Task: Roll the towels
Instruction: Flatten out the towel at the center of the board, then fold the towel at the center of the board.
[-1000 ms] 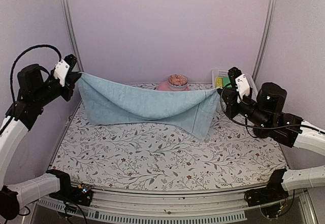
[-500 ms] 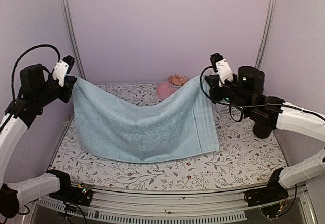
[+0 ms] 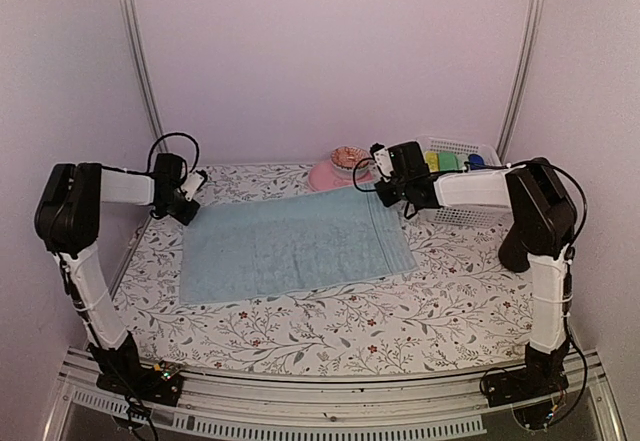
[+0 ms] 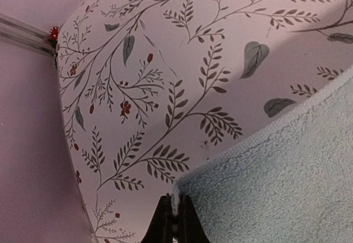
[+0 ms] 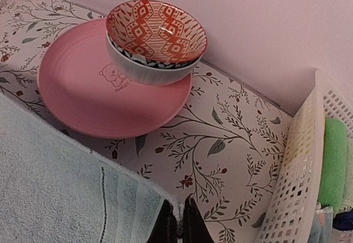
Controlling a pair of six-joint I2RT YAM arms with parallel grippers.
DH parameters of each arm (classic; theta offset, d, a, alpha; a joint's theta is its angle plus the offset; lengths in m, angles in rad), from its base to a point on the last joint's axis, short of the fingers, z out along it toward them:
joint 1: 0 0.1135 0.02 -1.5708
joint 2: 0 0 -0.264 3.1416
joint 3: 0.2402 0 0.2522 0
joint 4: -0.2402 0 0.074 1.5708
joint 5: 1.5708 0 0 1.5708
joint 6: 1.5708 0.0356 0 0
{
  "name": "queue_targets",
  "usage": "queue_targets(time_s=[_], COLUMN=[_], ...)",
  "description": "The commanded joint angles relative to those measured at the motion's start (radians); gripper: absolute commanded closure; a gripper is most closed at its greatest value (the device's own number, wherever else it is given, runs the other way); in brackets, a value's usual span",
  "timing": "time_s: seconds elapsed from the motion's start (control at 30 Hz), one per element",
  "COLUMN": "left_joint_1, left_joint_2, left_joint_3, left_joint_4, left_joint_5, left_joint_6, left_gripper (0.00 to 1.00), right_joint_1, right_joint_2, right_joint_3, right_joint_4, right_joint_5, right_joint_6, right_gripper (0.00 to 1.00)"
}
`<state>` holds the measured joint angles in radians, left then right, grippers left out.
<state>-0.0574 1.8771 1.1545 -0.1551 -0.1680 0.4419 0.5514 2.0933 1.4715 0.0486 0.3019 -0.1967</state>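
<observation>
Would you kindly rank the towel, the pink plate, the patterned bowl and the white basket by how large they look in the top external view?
1. towel
2. white basket, partly hidden by the right arm
3. pink plate
4. patterned bowl, standing on the plate

a robot lab booth: plain lilac walls, metal frame rails, a floral-covered table.

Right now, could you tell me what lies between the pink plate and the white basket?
Nothing but bare flowered table between plate and basket, as the right wrist view shows.
</observation>
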Motion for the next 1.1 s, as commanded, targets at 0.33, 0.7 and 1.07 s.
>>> queue_targets(time_s=[0.33, 0.7, 1.07], left_joint_1=[0.012, 0.048, 0.089], left_joint_2=[-0.020, -0.234, -0.485], left_joint_3=[-0.041, -0.257, -0.502], left_joint_4=[0.335, 0.348, 0.256], left_joint_5=[0.002, 0.193, 0.425], left_joint_6=[0.168, 0.253, 0.386], left_gripper=[1.00, 1.00, 1.00], right_joint_1=[-0.049, -0.091, -0.111], right_joint_2=[0.079, -0.106, -0.263], right_joint_3=[0.137, -0.113, -0.367], right_joint_4=[0.023, 0.108, 0.146], right_joint_5=[-0.193, -0.372, -0.452], right_joint_6=[-0.269, -0.353, -0.413], right_gripper=[0.98, 0.98, 0.98])
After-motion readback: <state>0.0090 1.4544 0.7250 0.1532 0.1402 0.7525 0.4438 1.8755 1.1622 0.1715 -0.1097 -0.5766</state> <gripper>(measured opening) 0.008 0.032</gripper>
